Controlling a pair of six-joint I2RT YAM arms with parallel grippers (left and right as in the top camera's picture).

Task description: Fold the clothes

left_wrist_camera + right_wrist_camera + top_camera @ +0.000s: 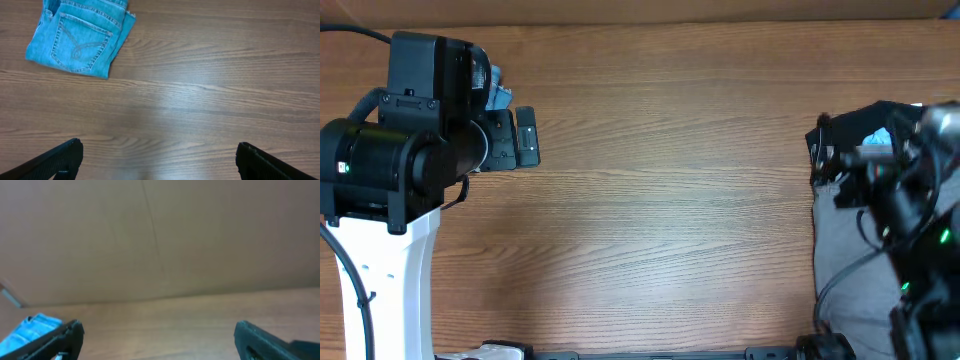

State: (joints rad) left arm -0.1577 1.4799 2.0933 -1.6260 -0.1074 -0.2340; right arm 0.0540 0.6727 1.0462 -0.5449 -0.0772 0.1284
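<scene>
Light-blue folded jeans point(76, 39), curved pocket stitching, on wooden table point(200, 100)

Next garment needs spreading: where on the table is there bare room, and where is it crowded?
Bare: the middle of the wooden table, between the left arm and the grey garment; also the wood beside the folded light-blue denim jeans. Crowded: the right edge, where the right arm hangs over the black top and grey garment.

Bare table point(670, 200) is left open across the middle. The left side is blocked by folded jeans point(77, 40) (mostly hidden overhead), the right side by grey trousers point(835, 230) and a black top point(830, 135).
</scene>
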